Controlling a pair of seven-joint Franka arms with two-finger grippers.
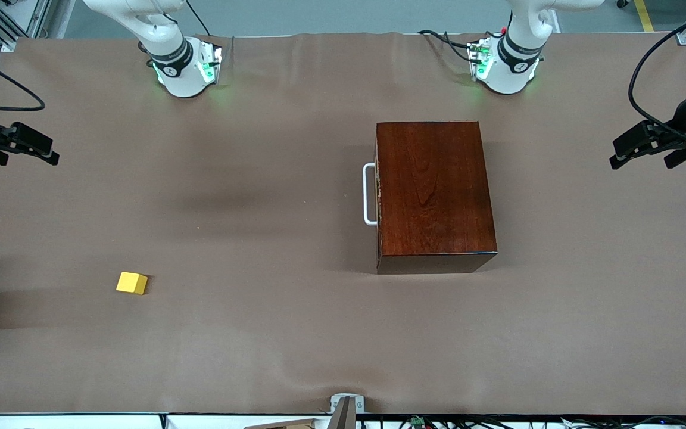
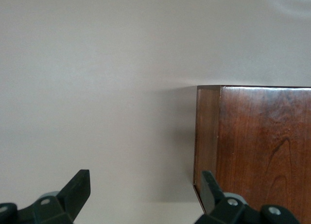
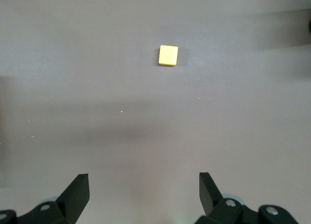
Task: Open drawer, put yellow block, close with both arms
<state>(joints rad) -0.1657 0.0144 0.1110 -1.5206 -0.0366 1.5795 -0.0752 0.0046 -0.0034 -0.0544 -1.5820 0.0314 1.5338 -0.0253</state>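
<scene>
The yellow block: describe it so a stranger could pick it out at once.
Start from the brown-covered table and its big dark reddish-brown wooden box. Go toward the right arm's end of the table, nearer the front camera than the box. There the yellow block lies alone, a small bright cube, the only yellow thing.

We record the drawer [image 1: 379,193] fully shut in its dark reddish-brown box [image 1: 434,193], right of frame centre, white handle [image 1: 369,194] facing frame left. We record the yellow block [image 1: 131,283], a small cube, resting flat at lower left, well apart.
</scene>
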